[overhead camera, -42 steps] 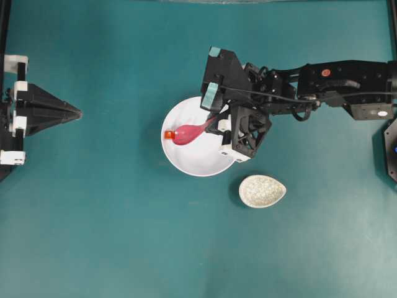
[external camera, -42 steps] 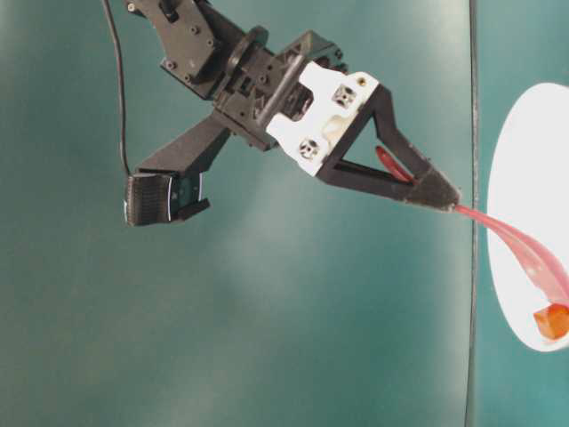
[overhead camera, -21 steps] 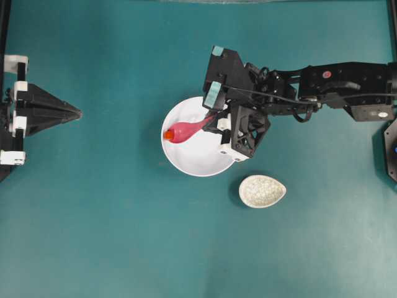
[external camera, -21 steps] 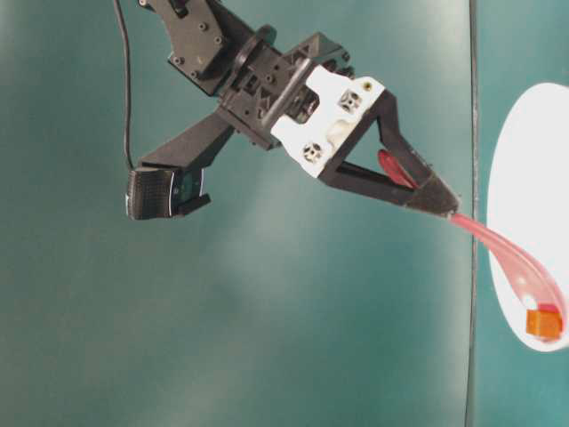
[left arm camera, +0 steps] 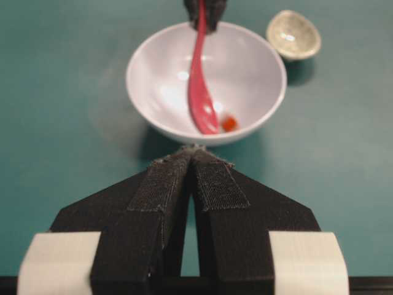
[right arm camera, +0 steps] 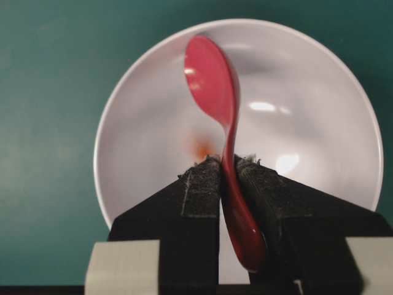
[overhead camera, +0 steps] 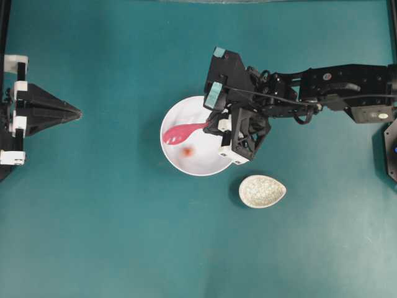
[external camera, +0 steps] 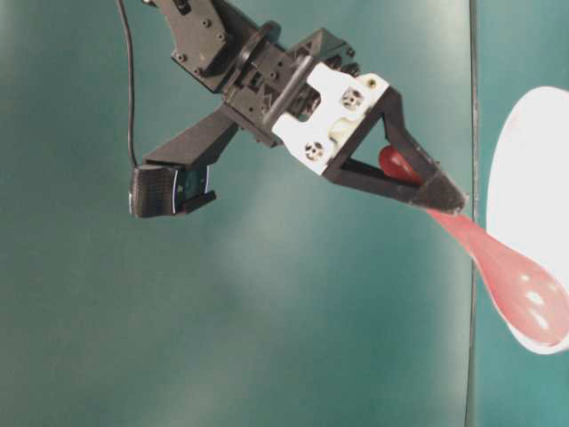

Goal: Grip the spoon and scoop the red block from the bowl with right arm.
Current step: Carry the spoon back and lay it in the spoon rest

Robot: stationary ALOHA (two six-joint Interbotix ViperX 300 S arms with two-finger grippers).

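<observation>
Since earlier, we see the red block point(overhead camera: 187, 151) off the spoon point(overhead camera: 180, 131), right fingers point(right arm camera: 199, 184) clamped; tilt risks another spill.

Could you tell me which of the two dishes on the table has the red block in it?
The large round white bowl holds the red block; the small speckled egg-shaped dish beside it is empty.

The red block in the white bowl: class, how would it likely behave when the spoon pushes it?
The red block is tiny beside the spoon, so probably light. On the white bowl's smooth curved wall it would likely skid or tumble away rather than climb aboard.
</observation>
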